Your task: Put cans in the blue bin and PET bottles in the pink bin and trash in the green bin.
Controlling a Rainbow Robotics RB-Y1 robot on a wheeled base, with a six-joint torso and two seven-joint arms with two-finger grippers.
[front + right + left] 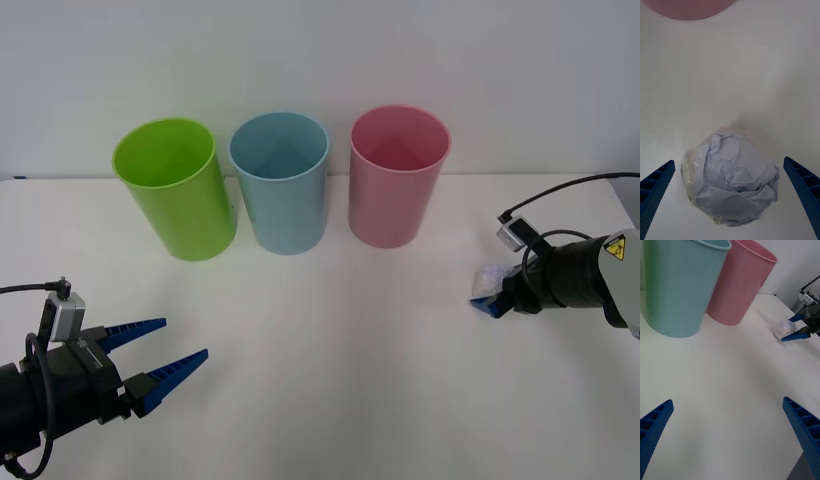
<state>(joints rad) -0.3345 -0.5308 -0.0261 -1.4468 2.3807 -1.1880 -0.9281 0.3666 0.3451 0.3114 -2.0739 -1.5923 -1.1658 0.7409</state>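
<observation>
The trash (493, 276), a crumpled whitish ball partly wrapped in clear film, lies on the white table at the right. My right gripper (485, 291) is open around it. In the right wrist view the ball (732, 180) sits between the two blue fingers (657, 183) with a gap on each side. The left wrist view has the same ball (785, 328) inside the right gripper (787, 330). At the back stand the green bin (175, 185), the blue bin (280, 185) and the pink bin (395, 180), side by side. My left gripper (184, 338) waits open at the front left, holding nothing.
The table (330, 360) is white, with a pale wall right behind the bins. A black cable (560, 190) loops above the right wrist. The pink bin's base (688, 7) stands a short way beyond the trash.
</observation>
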